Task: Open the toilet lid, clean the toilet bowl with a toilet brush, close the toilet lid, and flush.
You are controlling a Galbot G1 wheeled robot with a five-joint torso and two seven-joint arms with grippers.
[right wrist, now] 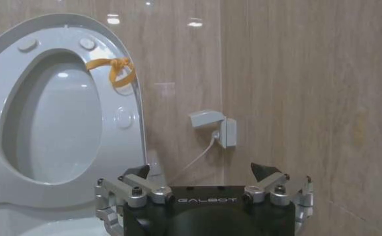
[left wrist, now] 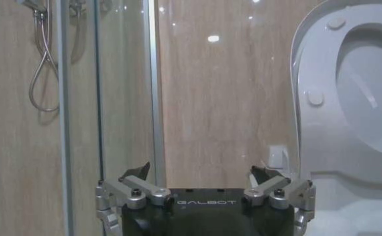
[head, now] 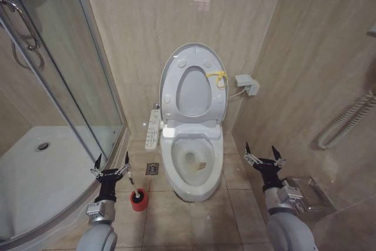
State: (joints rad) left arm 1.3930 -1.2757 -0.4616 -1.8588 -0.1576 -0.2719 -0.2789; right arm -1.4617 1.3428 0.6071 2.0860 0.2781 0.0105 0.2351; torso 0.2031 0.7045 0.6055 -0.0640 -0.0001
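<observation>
Toilet lid [head: 194, 80] stands raised against the wall; toilet brush [head: 138, 195] upright in its red cup [head: 137, 201], just right of my left gripper [head: 111, 164], nearer than my right gripper [head: 262, 156]; both wide open, empty.

Left gripper [head: 112, 163] and right gripper [head: 262, 154] raised, jaws spread.

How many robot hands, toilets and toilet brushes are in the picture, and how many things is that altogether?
Robot hands: 2, left hand and right hand, both open and empty
Toilets: 1, toilet bowl with toilet lid raised
Toilet brushes: 1, toilet brush in red holder
Total: 4
</observation>
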